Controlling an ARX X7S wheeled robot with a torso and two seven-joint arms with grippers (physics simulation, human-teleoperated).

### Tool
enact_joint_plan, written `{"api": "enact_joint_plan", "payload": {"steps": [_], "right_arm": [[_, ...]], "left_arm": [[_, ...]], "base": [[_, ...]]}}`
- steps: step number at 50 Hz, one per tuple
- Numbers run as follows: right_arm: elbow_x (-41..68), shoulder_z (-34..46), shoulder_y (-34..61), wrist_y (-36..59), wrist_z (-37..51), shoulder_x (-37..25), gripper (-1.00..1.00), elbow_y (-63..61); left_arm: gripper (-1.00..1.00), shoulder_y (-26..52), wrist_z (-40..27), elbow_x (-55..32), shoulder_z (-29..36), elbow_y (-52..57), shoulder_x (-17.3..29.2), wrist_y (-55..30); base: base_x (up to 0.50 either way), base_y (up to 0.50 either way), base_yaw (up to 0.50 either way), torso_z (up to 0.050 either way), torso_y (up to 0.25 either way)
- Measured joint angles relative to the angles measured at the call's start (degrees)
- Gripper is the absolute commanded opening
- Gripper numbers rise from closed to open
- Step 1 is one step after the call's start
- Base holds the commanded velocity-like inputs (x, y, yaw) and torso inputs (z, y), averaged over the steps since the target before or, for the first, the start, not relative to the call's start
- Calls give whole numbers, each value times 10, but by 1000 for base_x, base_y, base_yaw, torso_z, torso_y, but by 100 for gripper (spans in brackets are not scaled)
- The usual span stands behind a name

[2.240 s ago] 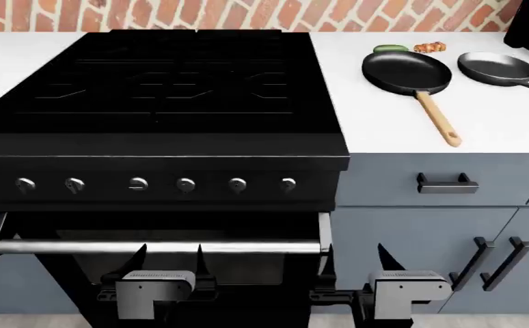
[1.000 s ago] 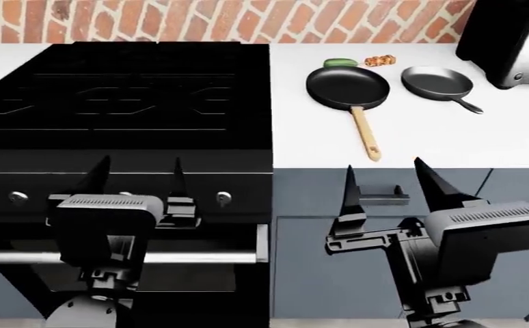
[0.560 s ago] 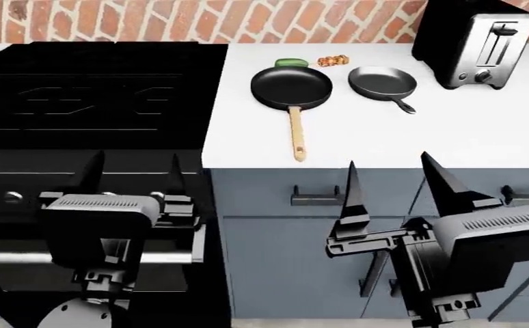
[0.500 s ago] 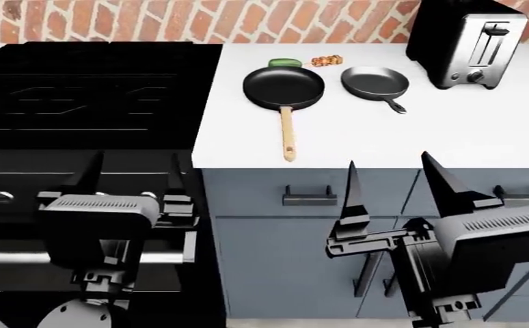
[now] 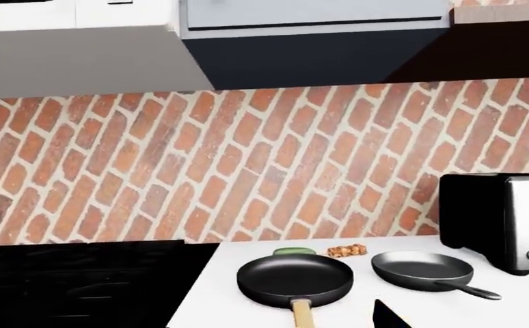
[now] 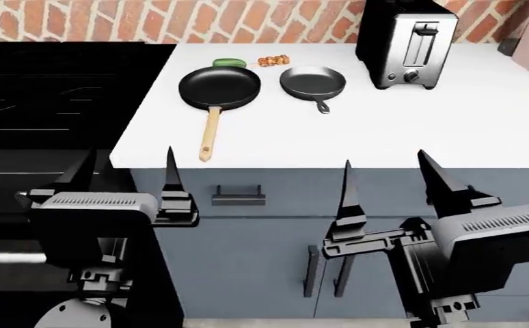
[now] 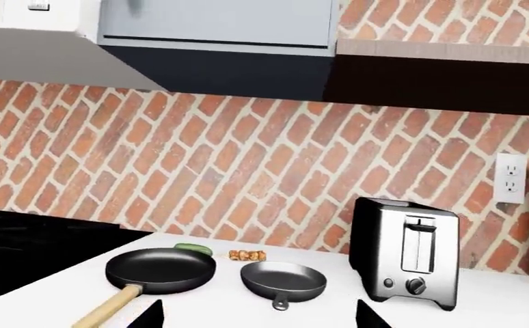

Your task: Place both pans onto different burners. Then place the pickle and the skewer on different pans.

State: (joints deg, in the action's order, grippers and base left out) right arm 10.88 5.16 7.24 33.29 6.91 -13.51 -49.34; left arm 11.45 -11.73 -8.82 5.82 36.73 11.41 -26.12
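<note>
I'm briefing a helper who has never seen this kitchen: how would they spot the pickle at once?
Find the white counter between the black stove and the toaster. Two pans lie there; go to the black pan with the wooden handle, nearest the stove. The pickle lies behind its rim by the brick wall: smooth and green, unlike the orange-brown skewer beside it.

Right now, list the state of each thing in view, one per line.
Black pan: on counter, empty.
Grey pan: on counter, empty.
Pickle: on counter, behind black pan.
Skewer: on counter.
Burners: bare.
Left hand: open, empty.
Right hand: open, empty.
</note>
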Motion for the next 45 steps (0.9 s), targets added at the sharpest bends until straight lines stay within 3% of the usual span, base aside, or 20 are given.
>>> {"api": "enact_joint_plan", "payload": {"steps": [8, 45], "right_arm": [[1, 3, 3, 6, 4, -3, 100, -2], [9, 22, 12, 40, 18, -18, 100, -34]], "left_arm": [[100, 1, -6, 3, 5, 2, 3, -2], [100, 11, -15, -35, -6, 47, 20, -60]], "base": [[0, -61, 0, 0, 0], [500, -44, 0, 0, 0]]}}
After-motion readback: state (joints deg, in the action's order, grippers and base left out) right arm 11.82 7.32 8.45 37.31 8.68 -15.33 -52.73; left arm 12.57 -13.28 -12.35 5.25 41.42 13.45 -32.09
